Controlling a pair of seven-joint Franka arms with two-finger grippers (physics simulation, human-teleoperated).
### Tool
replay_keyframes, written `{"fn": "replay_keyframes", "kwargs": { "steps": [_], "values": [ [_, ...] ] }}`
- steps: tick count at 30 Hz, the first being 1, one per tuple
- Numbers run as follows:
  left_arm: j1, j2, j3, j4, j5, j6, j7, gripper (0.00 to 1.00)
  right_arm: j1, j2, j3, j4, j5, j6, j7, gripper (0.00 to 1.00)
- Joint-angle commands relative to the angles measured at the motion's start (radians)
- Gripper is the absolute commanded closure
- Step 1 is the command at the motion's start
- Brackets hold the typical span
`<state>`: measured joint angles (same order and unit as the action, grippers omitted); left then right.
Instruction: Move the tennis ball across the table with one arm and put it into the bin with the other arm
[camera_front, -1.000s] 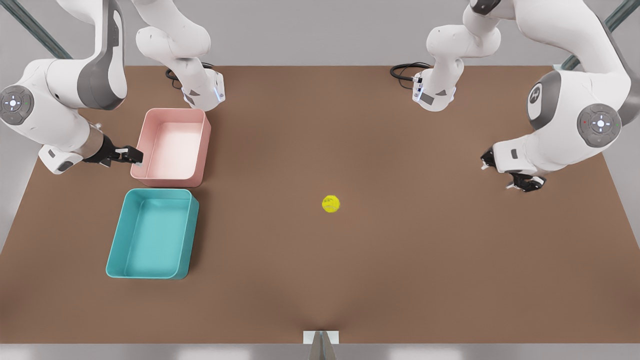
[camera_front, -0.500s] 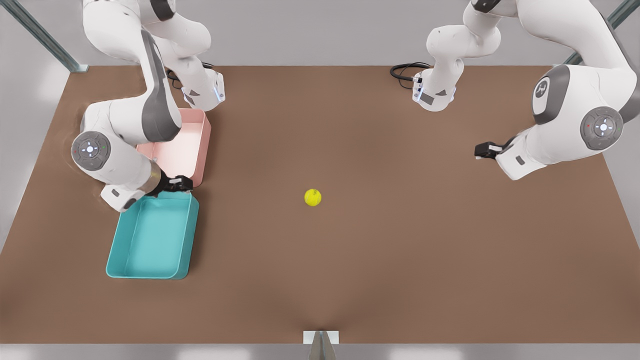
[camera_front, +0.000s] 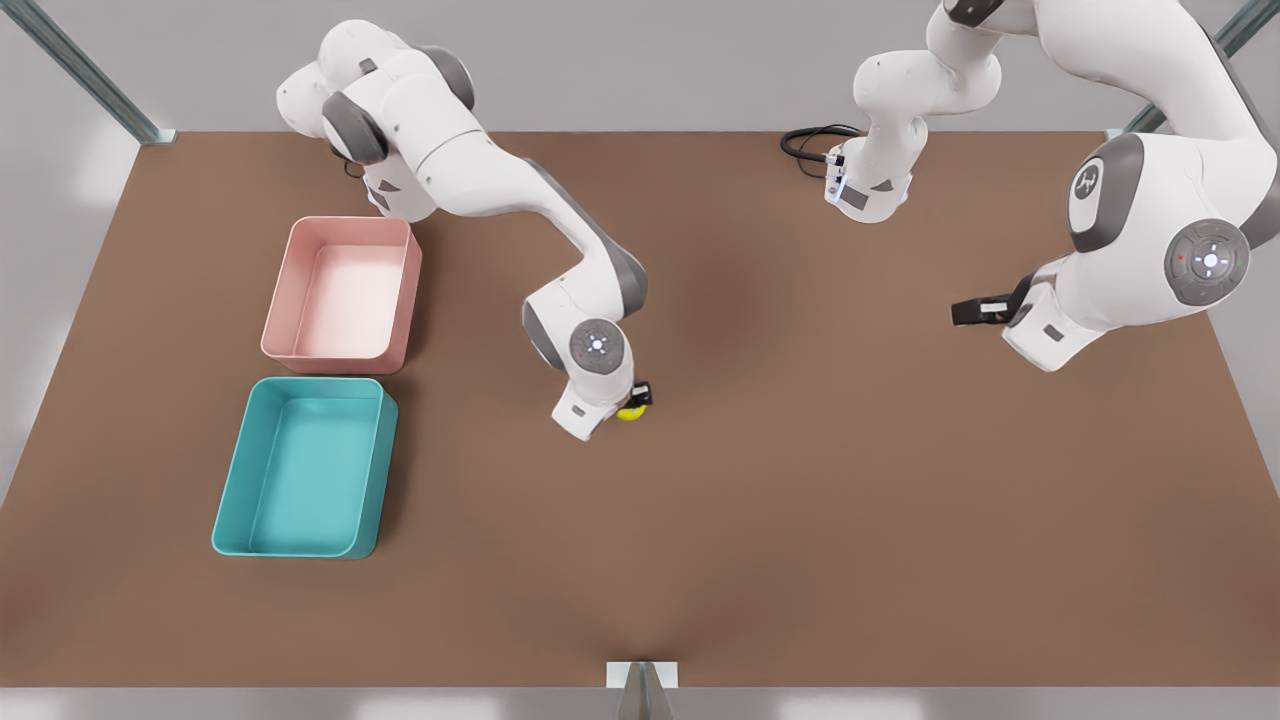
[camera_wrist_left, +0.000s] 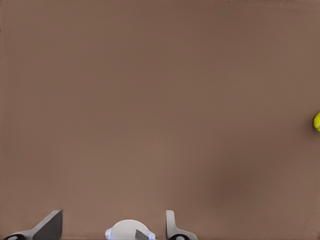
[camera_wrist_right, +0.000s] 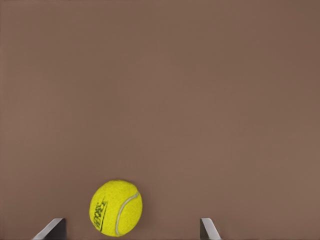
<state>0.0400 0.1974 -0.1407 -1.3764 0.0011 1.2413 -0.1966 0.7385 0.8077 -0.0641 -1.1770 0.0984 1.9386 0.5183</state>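
While the right gripper (camera_front: 640, 398) straddles the tennis ball (camera_front: 630, 411) mid-table, fingers wide | left gripper (camera_front: 968, 312) waits, spread, near the far corner | risk — off-centre ball rolling away; bin (camera_front: 305, 467) well apart.

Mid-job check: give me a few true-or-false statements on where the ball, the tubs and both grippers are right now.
1. The tennis ball lies in the teal bin. False: it sits on the table, at the right gripper.
2. The right gripper's fingers are open around the ball. True.
3. The left gripper is over the pink tub. False: it hangs over bare table at the front view's right, far from both tubs.
4. The teal bin holds nothing. True.
5. The pink tub is the larger tub. False: the teal bin is larger.
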Motion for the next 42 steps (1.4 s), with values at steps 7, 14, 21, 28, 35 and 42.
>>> {"fn": "replay_keyframes", "kwargs": {
  "steps": [7, 14, 21, 28, 35, 42],
  "values": [
    [0.008, -0.001, 0.001, 0.0, 0.0, -0.003, -0.176, 0.0, 0.044, 0.061, 0.0, -0.007, 0.007, 0.144, 0.54, 0.0],
    [0.008, 0.003, 0.0, -0.001, 0.0, -0.003, -0.178, 0.0, 0.065, 0.073, 0.0, -0.05, -0.002, 0.151, 0.48, 0.0],
    [0.008, 0.004, 0.0, -0.003, 0.0, -0.002, -0.178, 0.0, 0.053, 0.05, 0.001, -0.116, 0.01, 0.151, 0.367, 0.0],
    [0.008, 0.007, 0.001, -0.003, 0.0, 0.0, -0.178, 0.0, 0.067, 0.059, 0.0, -0.159, 0.012, 0.214, 0.362, 0.0],
    [0.008, 0.01, 0.001, -0.003, 0.0, 0.0, -0.178, 0.0, 0.093, 0.079, 0.0, -0.188, 0.01, 0.279, 0.364, 0.0],
    [0.009, 0.014, 0.001, -0.003, 0.0, 0.004, -0.178, 0.0, 0.094, 0.097, 0.0, -0.211, 0.004, 0.318, 0.362, 0.0]
  ]
}}
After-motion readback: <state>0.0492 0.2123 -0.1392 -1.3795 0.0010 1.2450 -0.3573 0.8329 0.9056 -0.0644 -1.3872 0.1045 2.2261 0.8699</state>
